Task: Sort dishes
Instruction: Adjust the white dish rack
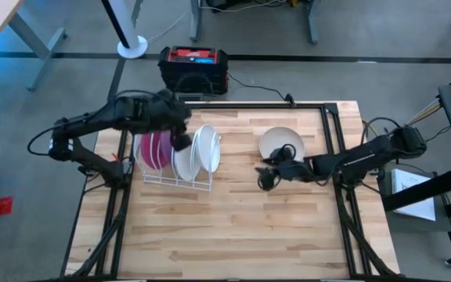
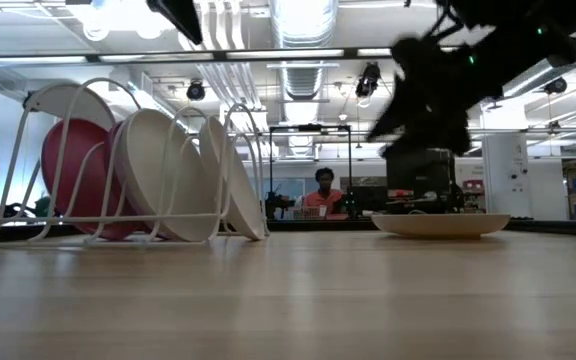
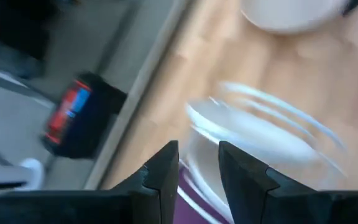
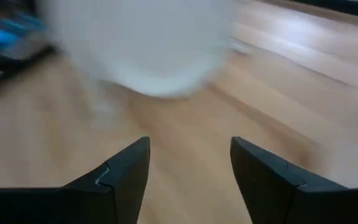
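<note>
A white wire rack [image 1: 177, 178] on the table's left half holds the dishes upright on their edges: magenta plates [image 1: 155, 149] at its left end, white plates [image 1: 198, 153] at its right end. They show again in the low view as magenta plates [image 2: 73, 165] and white plates [image 2: 168, 175]. My left gripper [image 1: 180, 135] hovers open above the rack, nothing between its fingers [image 3: 166, 168]. A white bowl [image 1: 280, 141] rests on its base on the table's right half. My right gripper [image 1: 267, 177] hangs open just on the near side of the bowl [image 4: 142, 43], above the tabletop.
Bare wood stretches across the near half of the table [image 1: 233, 235]. A black and red box [image 1: 193, 66] stands on the floor beyond the far edge. A person [image 2: 320, 195] sits in the room behind the table.
</note>
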Available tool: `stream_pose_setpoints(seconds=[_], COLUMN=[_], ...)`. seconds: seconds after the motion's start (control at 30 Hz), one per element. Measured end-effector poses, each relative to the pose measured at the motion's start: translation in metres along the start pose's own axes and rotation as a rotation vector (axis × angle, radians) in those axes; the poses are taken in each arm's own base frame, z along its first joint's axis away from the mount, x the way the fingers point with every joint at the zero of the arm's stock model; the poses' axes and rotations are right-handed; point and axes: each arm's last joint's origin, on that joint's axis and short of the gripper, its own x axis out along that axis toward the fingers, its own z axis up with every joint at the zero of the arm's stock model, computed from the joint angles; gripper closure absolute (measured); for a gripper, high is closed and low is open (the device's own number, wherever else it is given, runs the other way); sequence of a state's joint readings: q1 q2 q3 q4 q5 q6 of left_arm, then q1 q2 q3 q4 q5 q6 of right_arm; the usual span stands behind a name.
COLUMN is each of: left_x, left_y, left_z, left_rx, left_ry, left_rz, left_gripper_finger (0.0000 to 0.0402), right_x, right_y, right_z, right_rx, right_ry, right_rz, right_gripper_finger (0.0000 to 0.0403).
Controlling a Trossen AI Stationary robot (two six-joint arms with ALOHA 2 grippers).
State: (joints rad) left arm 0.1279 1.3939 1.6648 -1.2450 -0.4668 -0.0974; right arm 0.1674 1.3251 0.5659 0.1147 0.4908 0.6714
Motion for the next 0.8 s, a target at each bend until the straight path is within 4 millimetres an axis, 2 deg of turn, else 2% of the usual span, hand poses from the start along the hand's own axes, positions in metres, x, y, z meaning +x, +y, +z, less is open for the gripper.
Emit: stream_pose_setpoints(seconds=[0.17, 0.3, 0.37, 0.53, 0.67, 0.73, 0.8], left_x=[-0.013, -0.022, -0.028, -0.044, -0.055, -0.059, -0.061], left_y=[-0.031, -0.061, -0.070, -0.083, -0.091, -0.093, -0.094], left_z=[-0.018, -0.033, -0.038, -0.053, -0.060, -0.064, -0.066], left_rx=[0.016, 0.109, 0.125, 0.127, 0.131, 0.134, 0.129], left_ry=[0.063, 0.030, -0.018, -0.143, -0.184, -0.207, -0.218], left_rz=[-0.058, -0.065, 0.001, 0.213, 0.186, 0.182, 0.176], left_gripper_finger=[0.0306, 0.0320, 0.0324, 0.0344, 0.0393, 0.0395, 0.0393], right_x=[0.012, 0.033, 0.046, 0.079, 0.090, 0.092, 0.094], right_y=[0.032, 0.050, 0.063, 0.093, 0.109, 0.115, 0.115], right_z=[-0.006, -0.009, -0.006, 0.010, 0.025, 0.032, 0.036], right_rx=[0.013, 0.018, -0.007, -0.111, -0.174, -0.192, -0.203], right_ry=[-0.141, -0.217, -0.236, -0.284, -0.289, -0.286, -0.276], right_rz=[0.209, 0.266, 0.269, 0.261, 0.296, 0.316, 0.301], right_gripper_finger=[0.0209, 0.0230, 0.0247, 0.0312, 0.0376, 0.0395, 0.0396])
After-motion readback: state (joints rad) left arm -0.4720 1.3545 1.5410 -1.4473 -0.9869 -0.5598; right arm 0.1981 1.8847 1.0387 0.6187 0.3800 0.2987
